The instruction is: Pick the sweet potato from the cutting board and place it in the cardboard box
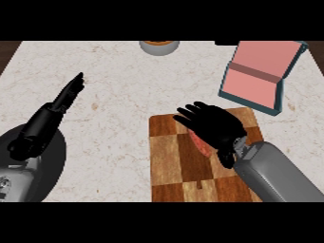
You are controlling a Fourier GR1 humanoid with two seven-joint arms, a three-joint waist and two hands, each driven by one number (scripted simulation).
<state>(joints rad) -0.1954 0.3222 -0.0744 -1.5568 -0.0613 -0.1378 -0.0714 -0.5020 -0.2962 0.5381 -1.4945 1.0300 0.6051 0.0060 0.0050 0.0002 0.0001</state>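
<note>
Sweet potato (200,142) lies on the near cutting board (171,163), mostly hidden: only a reddish strip shows at the left edge of the right hand (217,126). That hand is right over it, fingers spread and slightly bent; whether they touch it cannot be told. At the left, the left hand (67,95) rests over the counter (129,95), fingers straight and pressed together, holding nothing. Farther right, beyond the board, stands the box (257,78), tilted, its pink inside showing. A round pot (158,47) sits at the far edge.
</note>
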